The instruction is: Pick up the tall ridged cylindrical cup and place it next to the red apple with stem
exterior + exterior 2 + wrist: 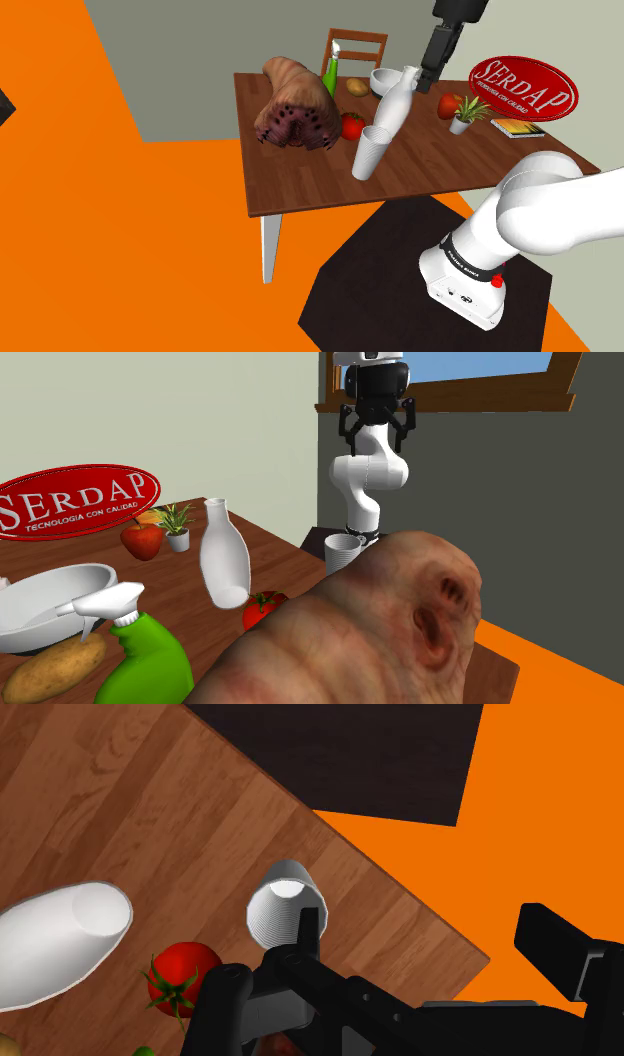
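Observation:
The tall white ridged cup (369, 152) stands upright near the table's front edge, close to a red tomato (352, 125). It also appears as the cup (343, 552) and, from above, the cup (285, 904). The red apple (449, 104) sits further back beside a small potted plant (466, 115); in the second exterior view the apple (143, 539) lies in front of the red sign. My black gripper (432, 78) hangs high above the table, open and holding nothing. In the second exterior view the gripper (375, 442) shows its fingers spread. In the wrist view the gripper (390, 974) hangs well above the cup.
A white vase (395, 100), a white bowl (385, 78), a potato (357, 86), a green spray bottle (331, 70) and a big brown creature figure (292, 105) crowd the wooden table (300, 185). A red SERDAP sign (522, 88) and a book (518, 127) are past the apple.

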Robot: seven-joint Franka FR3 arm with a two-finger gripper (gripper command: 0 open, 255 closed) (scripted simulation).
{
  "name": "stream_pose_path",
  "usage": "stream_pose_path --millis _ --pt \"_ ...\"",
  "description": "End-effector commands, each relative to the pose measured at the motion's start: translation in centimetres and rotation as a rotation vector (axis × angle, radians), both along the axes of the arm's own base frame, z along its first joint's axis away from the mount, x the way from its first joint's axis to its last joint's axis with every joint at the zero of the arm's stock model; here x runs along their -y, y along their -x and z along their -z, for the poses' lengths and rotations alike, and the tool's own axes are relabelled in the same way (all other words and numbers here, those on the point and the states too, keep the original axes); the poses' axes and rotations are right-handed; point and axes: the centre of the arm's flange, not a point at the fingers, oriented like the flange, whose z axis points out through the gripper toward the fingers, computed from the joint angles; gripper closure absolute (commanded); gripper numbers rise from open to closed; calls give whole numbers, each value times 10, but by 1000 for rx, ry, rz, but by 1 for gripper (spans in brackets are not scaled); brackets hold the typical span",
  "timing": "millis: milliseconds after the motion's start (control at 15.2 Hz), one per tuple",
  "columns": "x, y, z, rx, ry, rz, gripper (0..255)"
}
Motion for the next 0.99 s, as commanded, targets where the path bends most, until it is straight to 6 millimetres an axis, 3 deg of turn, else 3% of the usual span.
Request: stream_pose_path --millis 0,924 --pt "0 0 0 0 0 0 0" --pt "-16 -49 170 133 171 113 0"
